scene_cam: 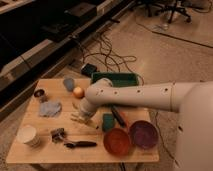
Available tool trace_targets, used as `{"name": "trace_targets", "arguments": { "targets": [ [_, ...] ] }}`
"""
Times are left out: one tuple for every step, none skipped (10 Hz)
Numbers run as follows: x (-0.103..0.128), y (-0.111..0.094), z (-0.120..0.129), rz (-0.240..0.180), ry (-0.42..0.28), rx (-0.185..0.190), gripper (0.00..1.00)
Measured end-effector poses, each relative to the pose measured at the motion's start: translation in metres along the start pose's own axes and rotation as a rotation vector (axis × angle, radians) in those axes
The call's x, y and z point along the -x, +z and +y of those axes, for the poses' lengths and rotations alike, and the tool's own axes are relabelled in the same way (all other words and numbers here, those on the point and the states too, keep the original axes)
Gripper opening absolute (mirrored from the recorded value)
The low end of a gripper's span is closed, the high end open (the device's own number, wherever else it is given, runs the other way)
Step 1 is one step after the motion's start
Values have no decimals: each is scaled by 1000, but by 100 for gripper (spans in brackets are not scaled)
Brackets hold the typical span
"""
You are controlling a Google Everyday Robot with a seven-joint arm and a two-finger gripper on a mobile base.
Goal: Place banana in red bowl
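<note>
The gripper [82, 120] is up above the table [47, 153] near its middle, clear of the wood just left of the green block [108, 121], and its jaws are closed. They look empty; the banana [90, 124] is the pale, long shape lying under the fingertips, though the wrist hides much of it. As far as it shows, the banana's long axis runs across the view, dipping a little toward the front edge at its right end. Now the relation that matters: the red bowl [117, 141] sits to the right of the gripper in this view and nearer the front edge, close but not touching, with the green block standing partly between them. The purple bowl [144, 134] is just beyond the red one, rim beside rim, so overshooting rightward is the risk. The coming move, I judge, is to open the jaws over the banana, still left of the block.
</note>
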Motion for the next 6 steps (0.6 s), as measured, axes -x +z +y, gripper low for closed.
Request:
{"name": "trace_targets", "arguments": {
  "targets": [
    [0, -11, 0, -1, 4, -4, 0],
    [-1, -19, 2, -1, 8, 9, 0],
    [-1, -20, 7, -6, 16, 45, 0],
    [-6, -19, 13, -11, 34, 78, 0],
    [-17, -14, 23, -18, 56, 115, 0],
    [-29, -9, 33, -21, 68, 132, 0]
  ]
}}
